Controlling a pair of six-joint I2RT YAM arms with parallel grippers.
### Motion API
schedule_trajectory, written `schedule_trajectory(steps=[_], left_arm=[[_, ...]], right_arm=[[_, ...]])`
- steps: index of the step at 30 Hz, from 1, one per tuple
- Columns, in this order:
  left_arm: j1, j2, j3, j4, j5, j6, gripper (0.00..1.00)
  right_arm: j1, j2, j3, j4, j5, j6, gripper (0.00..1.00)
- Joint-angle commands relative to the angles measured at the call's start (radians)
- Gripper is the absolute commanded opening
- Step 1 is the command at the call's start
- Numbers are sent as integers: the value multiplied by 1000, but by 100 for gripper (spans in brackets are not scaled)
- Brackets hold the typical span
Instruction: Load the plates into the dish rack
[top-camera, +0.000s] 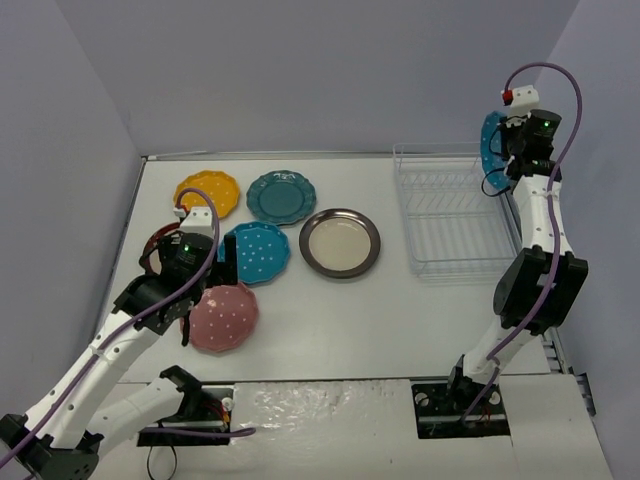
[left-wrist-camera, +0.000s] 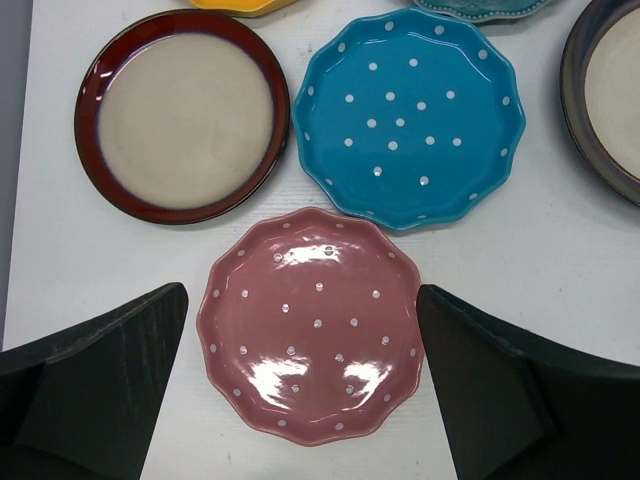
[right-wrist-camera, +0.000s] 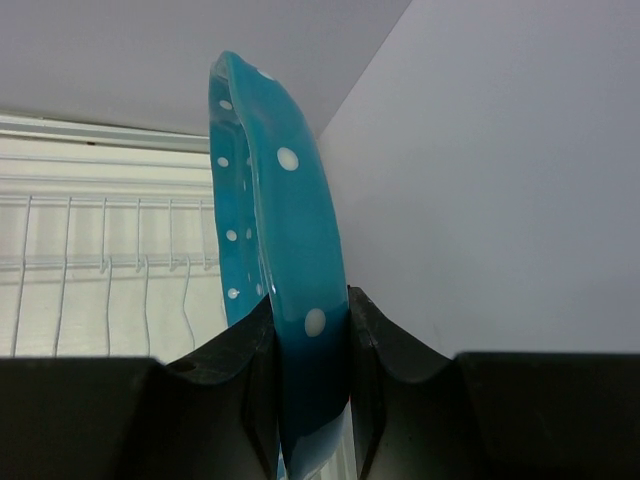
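- Right arm (top-camera: 535, 250) rears upright, jaws clamped on the rim of a dotted blue plate (right-wrist-camera: 280, 250) held on edge at the dish rack (top-camera: 450, 215)'s far right corner.
- Left arm (top-camera: 120, 330) hovers, jaws wide apart well above the pink plate (left-wrist-camera: 310, 325) lying flat on the bench (top-camera: 400, 320).

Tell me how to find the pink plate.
Look at the white table, on its left side where plates lie flat. The pink plate is nearest the front edge, below the open left gripper. It is the only pink one, wavy-edged with white dots, in front of the blue dotted plate on the table.
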Motion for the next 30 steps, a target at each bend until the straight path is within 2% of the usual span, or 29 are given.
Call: schedule_trajectory(steps=[1,30], left_arm=[[31,6,5,60,23,-4,97],[157,45,-8,92,166,-24,97]], right_arm=[[-10,-5,92,254,16,-52,0],[-32,-8,-265,461,-10,119,2]])
